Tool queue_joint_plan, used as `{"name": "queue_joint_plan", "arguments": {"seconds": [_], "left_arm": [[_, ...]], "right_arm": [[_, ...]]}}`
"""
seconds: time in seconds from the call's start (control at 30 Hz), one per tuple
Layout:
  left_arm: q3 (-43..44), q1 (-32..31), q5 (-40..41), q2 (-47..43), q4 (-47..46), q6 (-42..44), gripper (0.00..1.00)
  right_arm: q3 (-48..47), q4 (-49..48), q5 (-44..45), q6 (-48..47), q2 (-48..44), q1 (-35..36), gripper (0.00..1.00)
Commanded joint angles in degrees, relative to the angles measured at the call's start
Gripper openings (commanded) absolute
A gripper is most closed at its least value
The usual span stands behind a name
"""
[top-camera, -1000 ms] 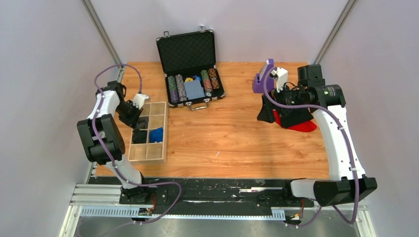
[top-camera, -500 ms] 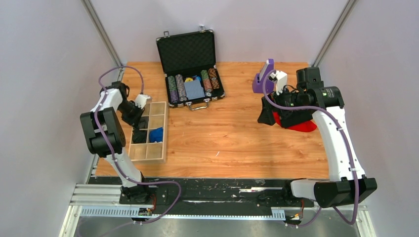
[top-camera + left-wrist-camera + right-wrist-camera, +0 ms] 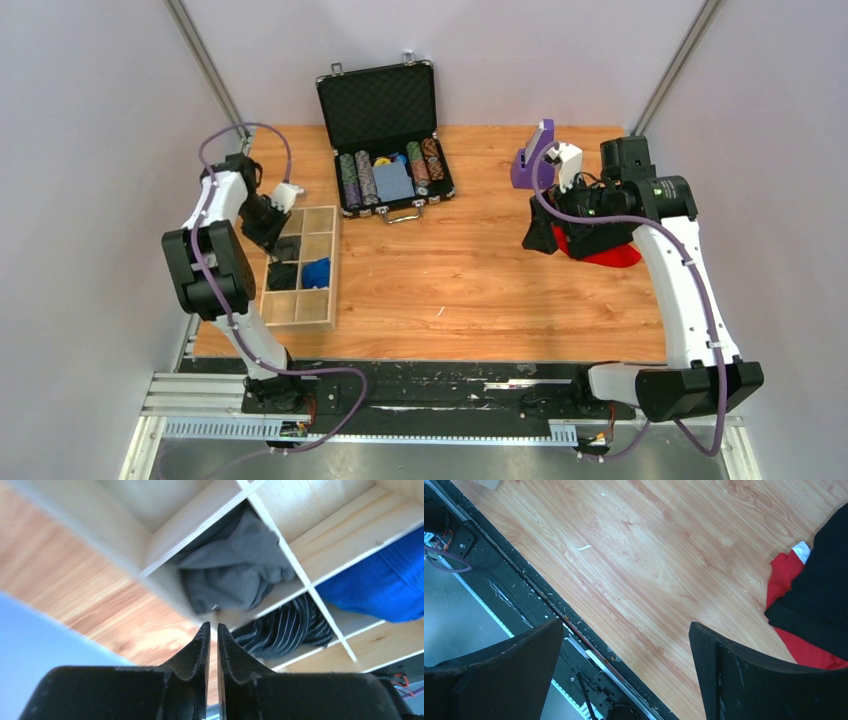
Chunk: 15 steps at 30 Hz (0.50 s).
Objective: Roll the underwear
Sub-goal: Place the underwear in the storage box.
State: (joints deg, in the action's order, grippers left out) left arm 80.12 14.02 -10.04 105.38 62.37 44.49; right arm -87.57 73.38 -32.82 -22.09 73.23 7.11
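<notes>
Tips of the left claw (image 3: 212,627) sit all but together, holding nothing, at the outer wall of the wooden tray (image 3: 298,323). Just beyond them the underwear (image 3: 232,562) lies bunched in one compartment, untouched. Well apart, the right claw (image 3: 621,630) gapes wide above the surface (image 3: 649,555).

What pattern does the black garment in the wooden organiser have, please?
Black garment: thin pale stripes, clearest in left wrist view.
</notes>
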Motion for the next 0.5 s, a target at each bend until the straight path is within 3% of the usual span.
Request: {"name": "queue_joint_plan", "arguments": {"seconds": [0.0,0.17,0.47], "left_arm": [[9.22,0.21,1.02,-7.01,6.83,2.87,0.16],[10.89,-0.26,-8.26,-4.61,7.76,1.24,0.18],[9.57,-1.40,-11.79,1.41,0.91,-5.03,0.16]], "right_arm": [[-0.02,-2.49,1.36,0.97,-2.73,0.09,1.00],[0.56,-2.89,1.11,1.10,-3.01,0.11,1.00],[1.23,-3.23,1.26,1.13,-3.14,0.10,1.00]]}}
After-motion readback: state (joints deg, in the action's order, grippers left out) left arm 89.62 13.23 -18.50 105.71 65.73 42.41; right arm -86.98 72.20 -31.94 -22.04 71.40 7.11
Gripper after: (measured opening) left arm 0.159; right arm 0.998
